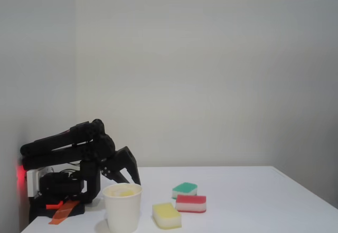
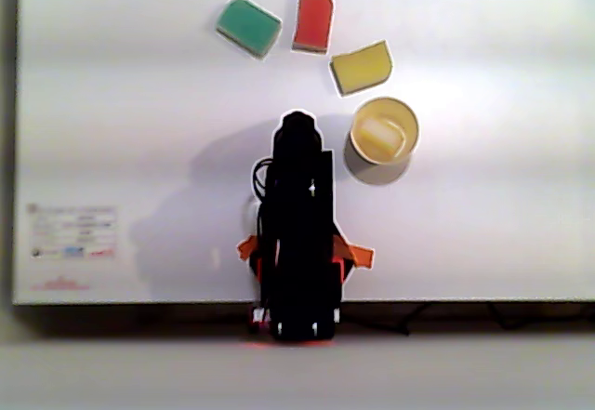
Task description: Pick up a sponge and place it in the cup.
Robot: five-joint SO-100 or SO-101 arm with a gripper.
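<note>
A white paper cup (image 1: 122, 214) stands at the table's front, and a pale-yellow sponge (image 2: 381, 133) lies inside it, its top just showing over the rim (image 1: 125, 193). In the other view the cup's rim (image 2: 414, 131) sits right of the arm. A second look-alike yellow sponge (image 1: 167, 215) (image 2: 361, 67) lies flat on the table beside the cup. The black arm is folded back low over its base. My gripper (image 1: 136, 182) (image 2: 296, 117) points down at the table behind and beside the cup, fingers apart, holding nothing.
A green-topped sponge (image 1: 184, 189) (image 2: 249, 27) and a red-topped sponge (image 1: 190, 203) (image 2: 313, 20) lie past the yellow one. The arm's base (image 1: 58, 188) with orange tape sits at the table's edge by the wall. A label sticker (image 2: 74, 233) lies near a corner.
</note>
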